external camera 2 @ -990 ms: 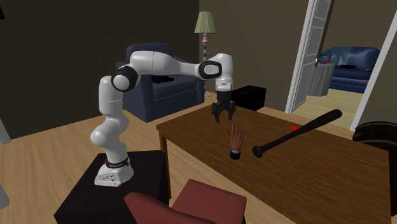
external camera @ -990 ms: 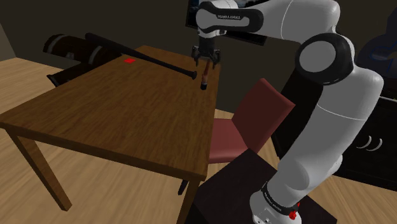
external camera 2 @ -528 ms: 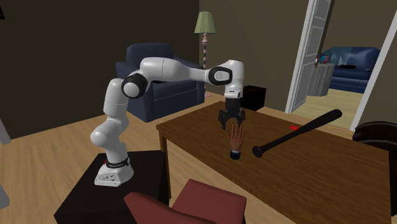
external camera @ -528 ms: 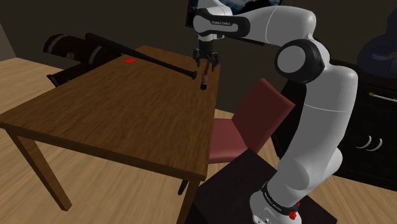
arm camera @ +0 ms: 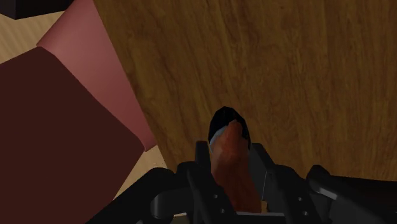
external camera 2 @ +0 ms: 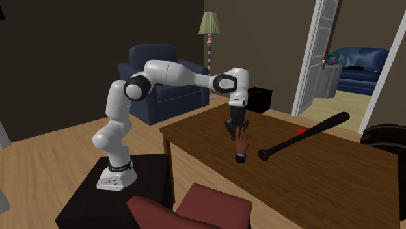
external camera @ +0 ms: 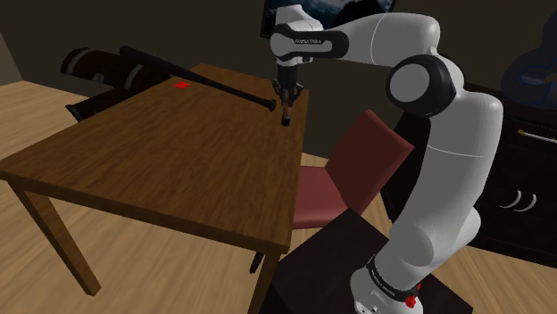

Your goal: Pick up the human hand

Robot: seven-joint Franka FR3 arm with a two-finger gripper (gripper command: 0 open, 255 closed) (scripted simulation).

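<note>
— Gripping anything, that gripper point(external camera 2: 235, 129)?
— Yes: its fingers point(arm camera: 202, 154) clasp the human hand point(external camera 2: 241, 147), which stands upright on the wooden table point(external camera 2: 312, 188), near the black bat's point(external camera 2: 302, 135) thick end.

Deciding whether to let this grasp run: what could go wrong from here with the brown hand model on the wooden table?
1. The all-black gripper sits over the brown human hand model at the end opposite its dark cuff. Lifted from there, the model may swing or slip out.
2. The hand stands close to the edge of the brown wooden table, above the dark red chair. A nudge could tip it off.
3. The black baseball bat ends close to the cuff and could get bumped.
</note>
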